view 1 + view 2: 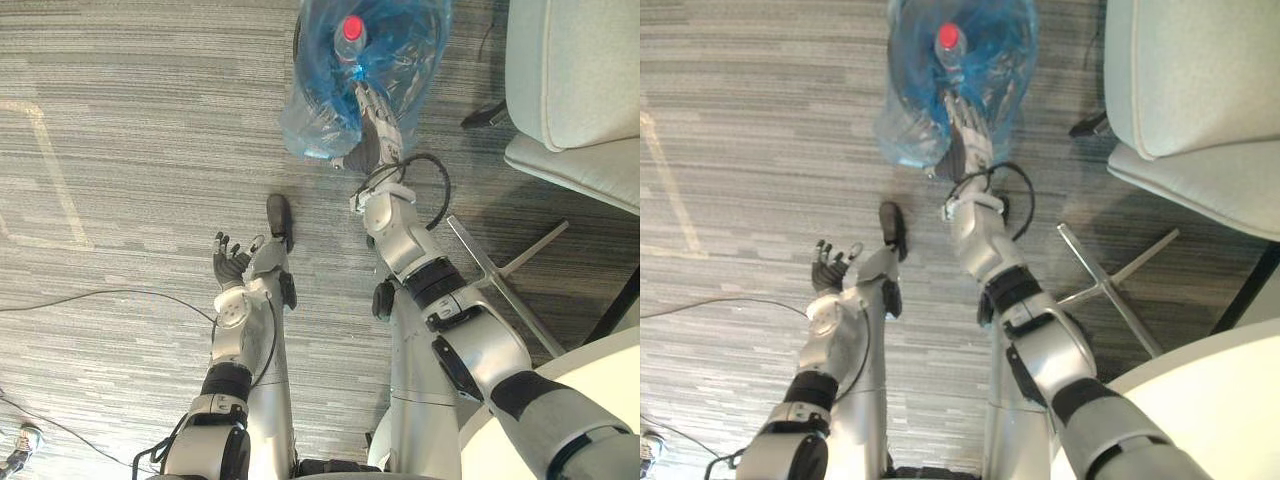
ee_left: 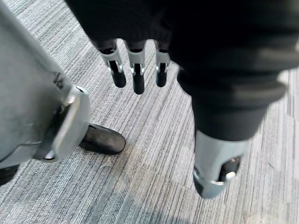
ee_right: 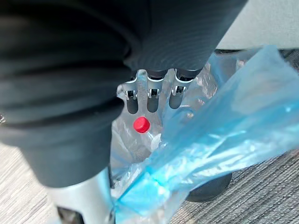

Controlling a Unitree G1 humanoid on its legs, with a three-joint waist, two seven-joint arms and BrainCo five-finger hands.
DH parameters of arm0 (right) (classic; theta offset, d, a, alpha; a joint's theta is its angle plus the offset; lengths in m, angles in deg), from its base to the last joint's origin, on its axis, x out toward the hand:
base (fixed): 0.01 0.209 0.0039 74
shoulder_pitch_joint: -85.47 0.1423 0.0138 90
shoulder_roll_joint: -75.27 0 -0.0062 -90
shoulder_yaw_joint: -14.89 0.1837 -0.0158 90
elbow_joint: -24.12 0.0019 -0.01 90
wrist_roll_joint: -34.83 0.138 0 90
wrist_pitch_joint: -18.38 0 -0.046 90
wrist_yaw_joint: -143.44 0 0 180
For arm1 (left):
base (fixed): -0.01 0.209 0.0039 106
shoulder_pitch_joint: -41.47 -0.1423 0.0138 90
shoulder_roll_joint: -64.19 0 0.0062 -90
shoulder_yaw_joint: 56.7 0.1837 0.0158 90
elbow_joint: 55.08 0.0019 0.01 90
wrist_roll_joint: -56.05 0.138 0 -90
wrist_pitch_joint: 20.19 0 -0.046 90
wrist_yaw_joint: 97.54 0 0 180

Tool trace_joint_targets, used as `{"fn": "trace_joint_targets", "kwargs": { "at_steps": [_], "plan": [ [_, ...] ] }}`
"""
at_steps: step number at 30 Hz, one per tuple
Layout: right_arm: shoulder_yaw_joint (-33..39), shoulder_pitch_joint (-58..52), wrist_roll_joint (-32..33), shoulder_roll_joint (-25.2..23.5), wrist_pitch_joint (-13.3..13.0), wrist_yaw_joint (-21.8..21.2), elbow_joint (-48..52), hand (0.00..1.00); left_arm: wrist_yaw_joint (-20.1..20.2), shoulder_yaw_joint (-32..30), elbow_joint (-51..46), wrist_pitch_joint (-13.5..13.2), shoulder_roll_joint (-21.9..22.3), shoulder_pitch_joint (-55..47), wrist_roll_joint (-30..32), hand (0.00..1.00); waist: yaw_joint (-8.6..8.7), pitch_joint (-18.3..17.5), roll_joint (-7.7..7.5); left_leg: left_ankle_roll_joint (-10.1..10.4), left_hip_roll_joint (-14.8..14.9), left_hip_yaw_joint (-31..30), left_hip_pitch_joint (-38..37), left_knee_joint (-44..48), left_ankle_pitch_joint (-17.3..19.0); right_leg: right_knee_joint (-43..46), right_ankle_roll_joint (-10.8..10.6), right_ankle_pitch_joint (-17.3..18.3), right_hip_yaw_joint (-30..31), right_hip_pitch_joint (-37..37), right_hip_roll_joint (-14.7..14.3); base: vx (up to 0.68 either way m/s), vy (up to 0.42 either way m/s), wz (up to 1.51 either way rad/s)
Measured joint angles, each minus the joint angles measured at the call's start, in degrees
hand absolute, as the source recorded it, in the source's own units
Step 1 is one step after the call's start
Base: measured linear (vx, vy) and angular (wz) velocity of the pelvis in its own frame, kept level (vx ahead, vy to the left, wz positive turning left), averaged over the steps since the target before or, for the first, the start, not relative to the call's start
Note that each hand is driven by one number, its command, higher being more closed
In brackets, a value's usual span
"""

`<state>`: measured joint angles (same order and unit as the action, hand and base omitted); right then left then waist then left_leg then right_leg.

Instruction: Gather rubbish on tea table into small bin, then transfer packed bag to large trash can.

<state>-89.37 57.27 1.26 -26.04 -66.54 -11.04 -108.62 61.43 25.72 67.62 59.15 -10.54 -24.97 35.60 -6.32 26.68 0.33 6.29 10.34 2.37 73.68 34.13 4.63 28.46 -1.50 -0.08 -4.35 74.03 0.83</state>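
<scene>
A translucent blue bag (image 1: 325,115) hangs over the grey carpet ahead of me. Inside it lies a clear bottle with a red cap (image 1: 352,28), also seen as the red cap (image 3: 141,124) past my fingers. My right hand (image 1: 378,112) reaches out to the bag's near side and is open at its plastic, which bunches by the thumb (image 3: 140,191). Lower on the left, my left hand (image 1: 230,265) hangs with fingers (image 2: 138,70) straight and nothing in it.
A pale cushioned chair (image 1: 580,80) stands at the right, with metal base legs (image 1: 500,280) spreading over the carpet beside my right arm. A white round table edge (image 1: 600,390) sits at the lower right. A thin cable (image 1: 100,295) crosses the floor at the left.
</scene>
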Motion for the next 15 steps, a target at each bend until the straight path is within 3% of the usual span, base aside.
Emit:
{"fn": "trace_joint_targets", "kwargs": {
  "at_steps": [10, 11, 15],
  "plan": [
    [1.33, 3.51, 2.08, 0.11, 0.10, -1.68, -7.93, 0.00, 0.09, -0.02, -1.22, -1.90, -0.19, 0.04, -1.19, 0.00, -0.70, 0.81, 0.23, -0.02, -1.43, -0.94, 1.68, 0.70, -0.01, 3.45, 0.03, 1.98, -0.77, 2.22, 1.56, -0.02, -0.029, 0.11],
    [1.33, 3.49, 2.01, 0.14, 0.10, -2.04, -8.45, 1.00, 0.09, -0.02, -1.18, -1.93, -0.17, 0.03, -1.20, 0.00, -0.81, 0.81, 0.23, -0.02, -1.50, -1.11, 1.76, 0.72, -0.01, 3.47, 0.03, 1.99, -0.93, 2.22, 1.63, -0.02, -0.023, 0.07],
    [1.34, 3.62, 1.87, 0.28, -0.01, -2.48, -9.38, 1.00, 0.22, 0.05, -1.14, -1.98, -0.09, 0.03, -1.18, 0.00, -0.96, 0.81, 0.23, -0.08, -1.99, -1.40, 1.82, 0.89, -0.02, 4.24, 0.05, 2.38, -1.14, 2.31, 2.19, -0.02, -0.020, 0.08]
  ]
}}
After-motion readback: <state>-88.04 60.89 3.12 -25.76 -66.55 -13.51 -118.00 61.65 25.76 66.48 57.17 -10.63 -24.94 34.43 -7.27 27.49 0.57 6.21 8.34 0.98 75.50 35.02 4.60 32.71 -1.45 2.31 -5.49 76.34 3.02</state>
